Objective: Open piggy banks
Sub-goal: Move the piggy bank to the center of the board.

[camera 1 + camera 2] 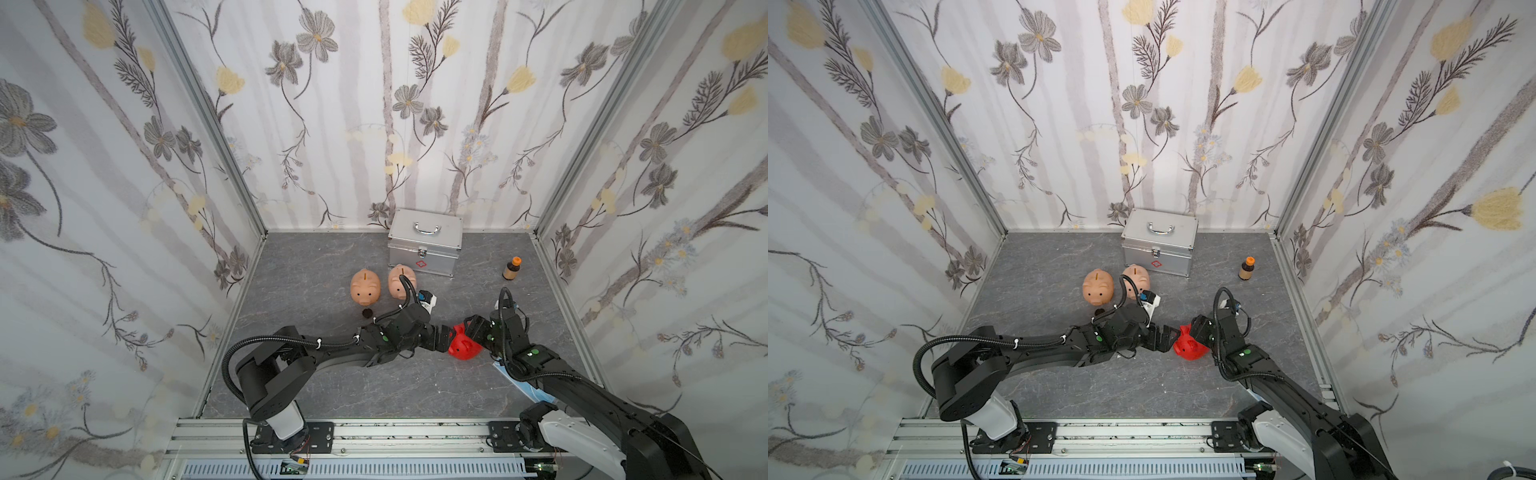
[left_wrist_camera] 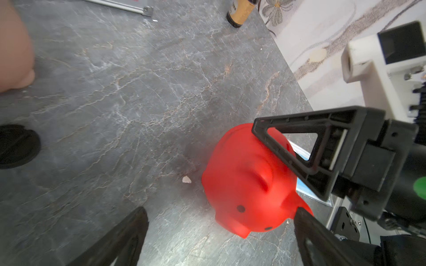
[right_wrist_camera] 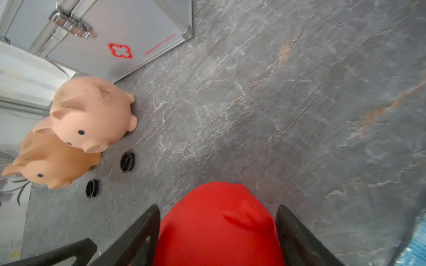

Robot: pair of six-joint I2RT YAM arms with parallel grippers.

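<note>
Straddling red piggy bank point(image 1: 465, 347), right of centre on table point(image 1: 332, 374), with right gripper point(image 3: 218, 207) fingers point(image 3: 147, 221), clasp not discernible; holding left gripper point(image 2: 220, 210) splayed wide beside it; noting two peach piggy banks point(image 1: 365, 286) point(image 1: 400, 279) before case point(image 1: 426, 243).

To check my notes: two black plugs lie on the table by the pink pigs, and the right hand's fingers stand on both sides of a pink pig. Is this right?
Not quite: the right hand stands around the red piggy bank, not a pink one; the right wrist view shows it.
</note>
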